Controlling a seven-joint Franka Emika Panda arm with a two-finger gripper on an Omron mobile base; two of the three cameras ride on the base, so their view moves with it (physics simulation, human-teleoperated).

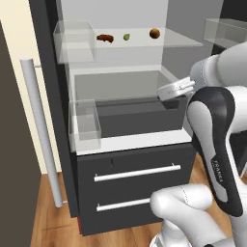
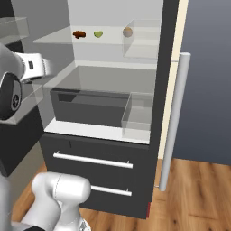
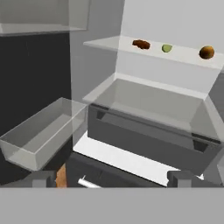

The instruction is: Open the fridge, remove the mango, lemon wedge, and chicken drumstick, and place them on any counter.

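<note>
The fridge (image 1: 130,144) is seen standing open on a wood floor (image 2: 198,194), its grey inside bared. Three foods are counted on the upper glass shelf (image 1: 183,41), well apart in a row: one chicken drumstick (image 1: 105,38) at 9 o'clock, one lemon wedge (image 1: 126,36) in the middle, one mango (image 1: 154,33) at 3 o'clock. Open room is left above and before them. Two drawers (image 1: 137,172) are shut below. The gripper (image 3: 112,178) is held low before the crisper, fingers spread wide, nothing held.

Home kitchen: my base faces open fridge (image 1: 130,159), food on glass shelf (image 1: 181,41) upper centre, clear door bins (image 1: 84,126) left, wood floor (image 2: 194,194) lower right.
</note>
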